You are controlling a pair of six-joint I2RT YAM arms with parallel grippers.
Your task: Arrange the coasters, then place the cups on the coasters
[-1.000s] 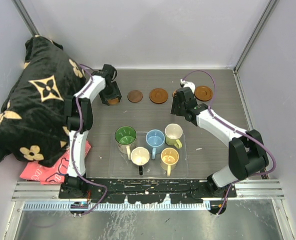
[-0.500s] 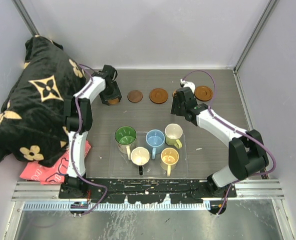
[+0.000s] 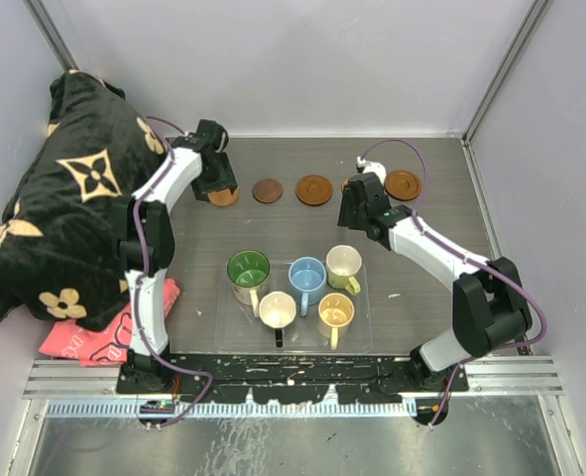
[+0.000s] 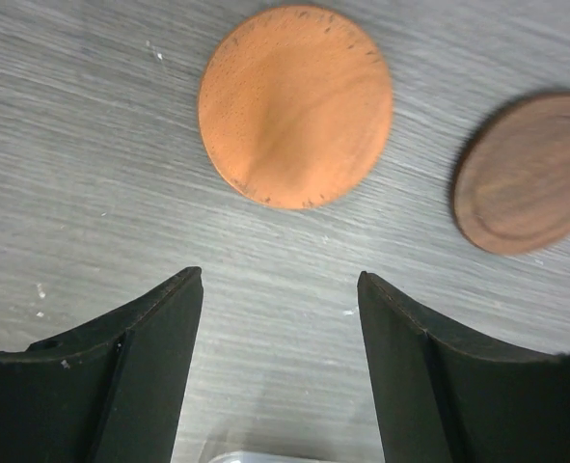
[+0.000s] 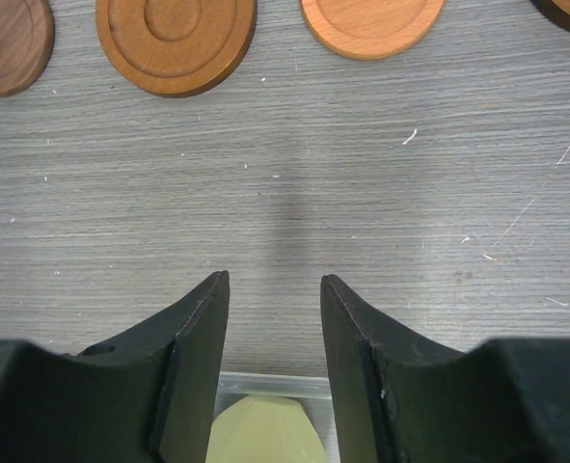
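Note:
Five coasters lie in a row at the back: plain orange [image 3: 223, 197] [image 4: 296, 106], dark brown [image 3: 267, 190] [image 4: 528, 172] [image 5: 5, 43], ringed brown [image 3: 313, 189] [image 5: 176, 39], a second orange one [image 5: 371, 24], and a rimmed one [image 3: 404, 184] at the right end. My left gripper [image 3: 216, 184] [image 4: 280, 289] hangs open and empty just short of the plain orange coaster. My right gripper [image 3: 360, 213] [image 5: 275, 285] is open and empty between the row and the cups. The green [image 3: 248, 270], blue [image 3: 306, 275], cream [image 3: 343, 262] [image 5: 265, 434], black-handled and yellow [image 3: 336, 312] cups stand together.
The cups stand in a clear plastic tray [image 3: 368, 327] near the front. A black flowered cloth [image 3: 64, 198] is heaped at the left over a pink item [image 3: 79, 342]. Grey walls close in the back and sides.
My left gripper has risen from the plain orange coaster, which still lies on the table. The right arm has not moved.

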